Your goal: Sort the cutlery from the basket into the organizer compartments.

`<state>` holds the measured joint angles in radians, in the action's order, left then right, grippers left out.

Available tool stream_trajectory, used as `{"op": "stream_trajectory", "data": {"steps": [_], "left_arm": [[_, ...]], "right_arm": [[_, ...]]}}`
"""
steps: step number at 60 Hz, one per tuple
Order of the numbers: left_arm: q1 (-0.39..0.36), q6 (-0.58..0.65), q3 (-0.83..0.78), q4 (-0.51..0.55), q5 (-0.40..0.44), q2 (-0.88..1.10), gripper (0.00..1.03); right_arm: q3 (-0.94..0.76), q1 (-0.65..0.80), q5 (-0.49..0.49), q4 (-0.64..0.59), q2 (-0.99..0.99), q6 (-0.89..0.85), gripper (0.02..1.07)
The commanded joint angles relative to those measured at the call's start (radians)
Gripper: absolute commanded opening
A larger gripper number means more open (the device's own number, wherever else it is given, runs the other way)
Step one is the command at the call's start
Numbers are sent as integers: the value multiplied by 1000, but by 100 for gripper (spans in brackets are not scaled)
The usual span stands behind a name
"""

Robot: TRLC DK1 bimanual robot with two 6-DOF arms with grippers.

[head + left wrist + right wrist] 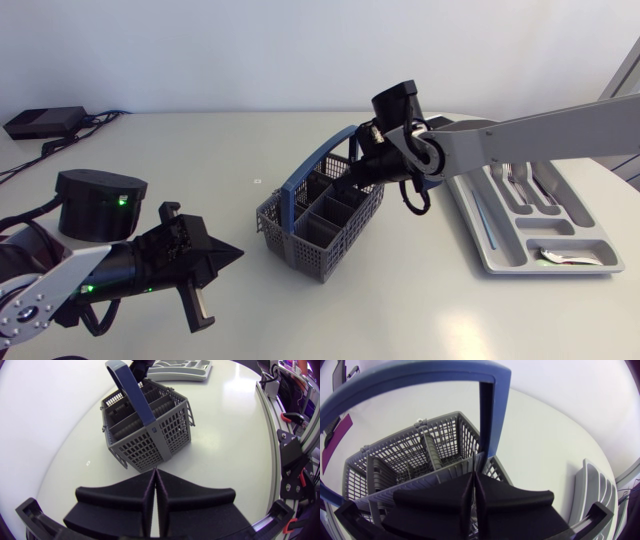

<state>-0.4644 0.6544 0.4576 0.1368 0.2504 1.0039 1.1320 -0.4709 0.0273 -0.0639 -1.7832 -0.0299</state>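
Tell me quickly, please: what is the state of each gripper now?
Left gripper: closed, holding nothing.
Right gripper: closed, tips at the basket; no item visible in it.

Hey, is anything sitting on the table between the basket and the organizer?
Nothing visible lies on the table between the basket and the organizer. Only the right arm spans that gap from above, its right gripper down at the basket beneath the blue handle.
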Motion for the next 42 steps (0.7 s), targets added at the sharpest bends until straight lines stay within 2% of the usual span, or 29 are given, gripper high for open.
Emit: {"op": "stream_trajectory", "data": {"steps": [1, 9, 22, 42], "left_arm": [[-14, -15, -22, 4, 7, -10, 3], [-16, -16, -22, 4, 7, -10, 3], [-22, -22, -25, 1, 7, -10, 3], [-28, -30, -25, 3, 6, -18, 3]], "right_arm": [[-60, -23, -4, 26, 48, -5, 8], [-115, -35, 0, 55, 105, -11, 8], [-233, -46, 6, 170, 237, -33, 8], [-362, -51, -36, 265, 472, -31, 8]]}}
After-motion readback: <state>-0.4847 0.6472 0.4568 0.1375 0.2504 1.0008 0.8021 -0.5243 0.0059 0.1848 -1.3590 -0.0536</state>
